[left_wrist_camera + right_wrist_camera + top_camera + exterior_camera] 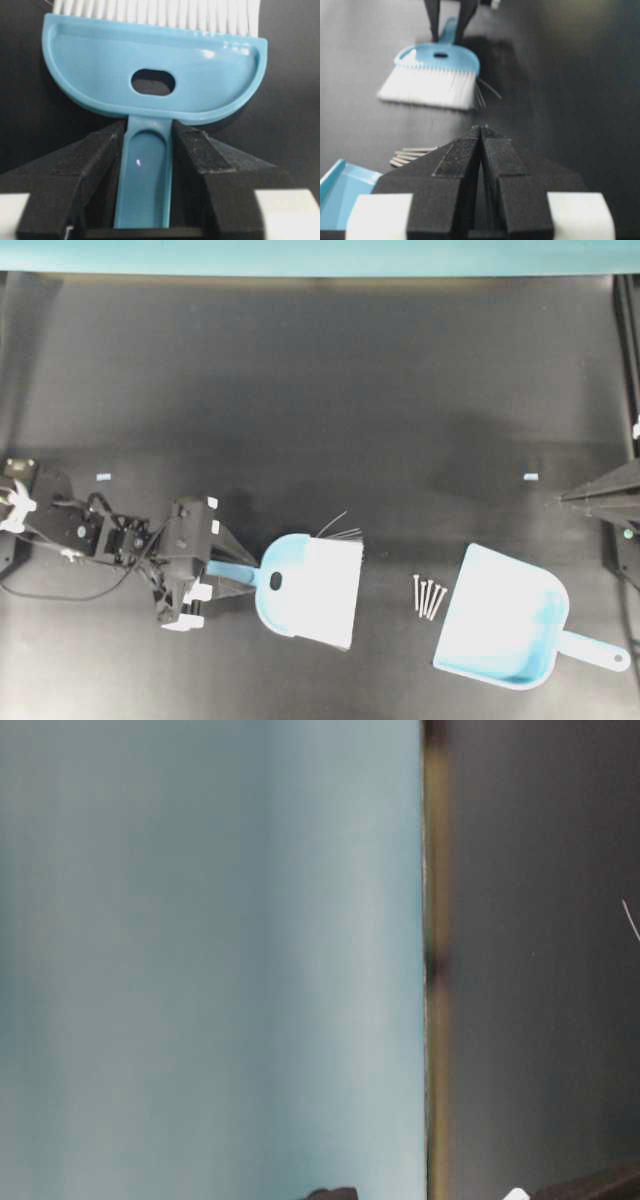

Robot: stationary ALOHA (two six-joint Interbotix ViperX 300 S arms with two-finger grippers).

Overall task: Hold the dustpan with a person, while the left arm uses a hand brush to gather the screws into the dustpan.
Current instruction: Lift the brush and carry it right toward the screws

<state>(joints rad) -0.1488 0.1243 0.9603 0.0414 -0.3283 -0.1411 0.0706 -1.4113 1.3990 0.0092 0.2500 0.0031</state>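
Blue plastic hand brush [305,590] lying flat on black table [300,390], white bristles twd the screws [428,597], a few dark stray bristles poking off its top edge. Step in hand, by the look of it: pickup of brush. Left gripper [146,137] straddling the slim handle, both fingers hard against its sides, so clamped on it or v. nearly. Next move prob needs a slight lift, then sweep rightward w/ bristles kept on table to push screws into dustpan [500,625]. About five silver screws side by side, just left of dustpan mouth, well apart from bristles. Dustpan at lower right, handle pointing right, unheld; no person in view. Right gripper [481,131] pressed together, empty, parked at right edge
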